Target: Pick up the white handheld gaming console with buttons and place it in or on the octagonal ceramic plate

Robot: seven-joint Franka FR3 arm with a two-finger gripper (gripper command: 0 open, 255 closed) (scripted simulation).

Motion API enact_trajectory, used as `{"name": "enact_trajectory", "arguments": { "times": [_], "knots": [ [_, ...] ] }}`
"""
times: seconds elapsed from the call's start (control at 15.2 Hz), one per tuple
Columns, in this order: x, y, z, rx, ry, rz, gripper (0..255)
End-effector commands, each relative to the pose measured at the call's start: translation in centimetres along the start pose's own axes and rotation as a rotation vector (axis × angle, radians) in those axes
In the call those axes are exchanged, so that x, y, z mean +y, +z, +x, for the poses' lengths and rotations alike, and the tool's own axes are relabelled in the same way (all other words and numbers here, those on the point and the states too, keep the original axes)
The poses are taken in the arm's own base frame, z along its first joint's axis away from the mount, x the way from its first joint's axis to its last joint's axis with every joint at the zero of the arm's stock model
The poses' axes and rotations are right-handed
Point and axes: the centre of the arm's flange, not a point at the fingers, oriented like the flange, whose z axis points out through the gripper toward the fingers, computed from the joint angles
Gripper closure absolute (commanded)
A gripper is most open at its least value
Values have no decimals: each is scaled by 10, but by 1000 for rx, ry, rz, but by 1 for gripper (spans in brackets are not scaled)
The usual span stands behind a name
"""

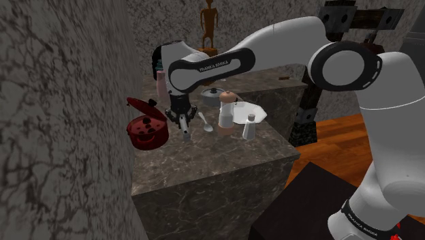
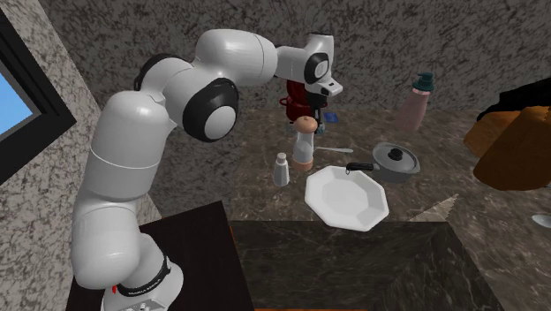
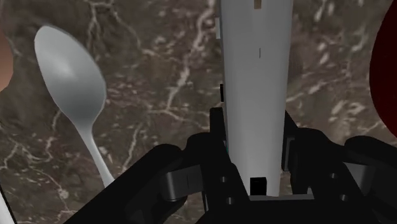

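Danger lay mostly in the carry across to the plate. The jaws were pinched on the white console (image 3: 254, 95), clasping it edge-on near one end, so that its long body reached away from the hand toward the marbled surface (image 1: 225, 153). In the shoulder view it hung over the left part of that surface, just beside the red pot (image 1: 146, 129). Whether its lower end was clear of the stone could not be told. With so short a bite on it, the console might have swung or slipped if the arm had moved sharply.

The octagonal plate (image 2: 347, 199) lay well apart from the jaws. Between them lay a spoon (image 3: 70, 70) and stood a brown-topped mill (image 1: 226, 108), with a white shaker (image 1: 249, 128) just beside the plate's rim. A low traverse would likely have knocked over the mill or the shaker with the dangling end. A drift the other way would have struck the pot. Let go from too high, the console could have skidded off so shallow a dish.

The plate was bare. The pot's lid (image 1: 138, 103) stood tilted at its rim, and what was inside could not be made out. The saucepan (image 2: 395, 162) near the plate was lidded, its contents hidden.
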Motion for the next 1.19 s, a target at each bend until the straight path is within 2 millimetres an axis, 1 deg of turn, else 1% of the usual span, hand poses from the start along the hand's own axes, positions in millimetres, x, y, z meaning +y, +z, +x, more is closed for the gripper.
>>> {"name": "enact_trajectory", "arguments": {
  "times": [0.0, 0.79, 0.86, 1.12],
  "knots": [
    [1, -8, -2, -6, -2, -4, 255],
    [3, -71, 1, -6, -2, -4, 255],
    [3, -73, 1, -6, -2, -4, 255],
    [54, -70, 15, -6, -2, -4, 255]
  ]
}}
